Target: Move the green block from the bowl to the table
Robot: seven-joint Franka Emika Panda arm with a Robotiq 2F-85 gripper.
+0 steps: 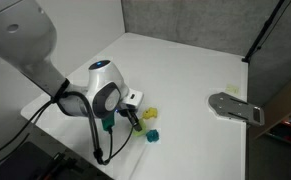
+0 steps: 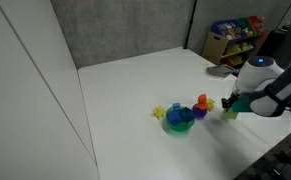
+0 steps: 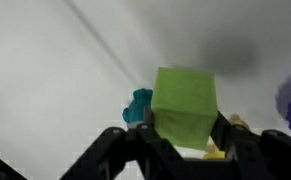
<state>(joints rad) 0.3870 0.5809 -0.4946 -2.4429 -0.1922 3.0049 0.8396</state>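
In the wrist view my gripper (image 3: 190, 140) is opening around the green block (image 3: 183, 100), a light yellow-green cube between the two black fingers above the white table (image 3: 55, 70). In an exterior view the gripper (image 2: 230, 108) is letting go of the block (image 2: 229, 113), to the right of the green bowl (image 2: 179, 121) and apart from it. In an exterior view the gripper (image 1: 135, 116) hangs low over the table (image 1: 185, 70); the block is visible there.
A teal lumpy piece (image 3: 138, 105) and a small yellow piece (image 3: 217, 150) lie under the gripper. A red-and-purple stacked toy (image 2: 202, 105) stands between bowl and gripper. A yellow piece (image 2: 159, 111) lies left of the bowl. A grey metal plate (image 1: 235, 106) sits at the table's edge.
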